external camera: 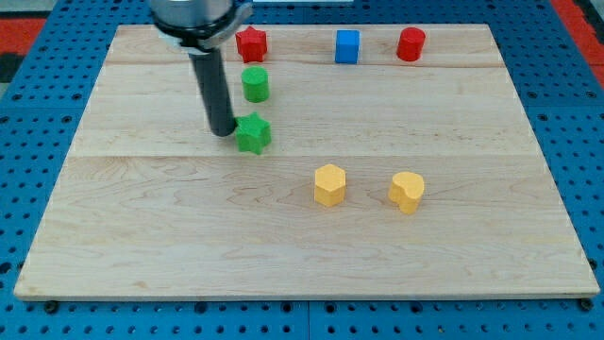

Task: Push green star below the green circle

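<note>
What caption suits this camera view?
My tip touches the green star from the view's left, directly below the green circle.

Arm housing (198, 19) cut off by the view's top edge; left edge of red star (251, 43) hidden behind it.

The star (253, 133) lies on the table (189, 246) directly below the circle (255, 84). The tip (223, 130) touches the star's left side.

My tip (224, 131) rests on the board, the rod standing upright.
</note>
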You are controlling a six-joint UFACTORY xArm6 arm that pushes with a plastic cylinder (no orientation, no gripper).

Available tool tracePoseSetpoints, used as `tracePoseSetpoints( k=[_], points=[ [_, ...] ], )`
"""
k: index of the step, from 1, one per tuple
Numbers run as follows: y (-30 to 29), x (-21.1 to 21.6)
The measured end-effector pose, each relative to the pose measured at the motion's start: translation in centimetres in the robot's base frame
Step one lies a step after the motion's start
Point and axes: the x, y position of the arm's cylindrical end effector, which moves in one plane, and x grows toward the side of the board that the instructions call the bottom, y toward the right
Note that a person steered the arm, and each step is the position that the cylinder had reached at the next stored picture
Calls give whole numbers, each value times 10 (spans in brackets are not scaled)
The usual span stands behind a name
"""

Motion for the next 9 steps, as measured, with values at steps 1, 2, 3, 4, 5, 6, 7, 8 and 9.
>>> tracePoseSetpoints(
  k=[1, 2, 3, 4, 5, 6, 7, 8, 9],
  points=[
    [6, 0],
    [6, 21],
    [1, 60],
    [5, 68],
    [35, 47],
    [53, 47],
    [66, 47],
    [103, 27],
    [105, 23]
  ],
)
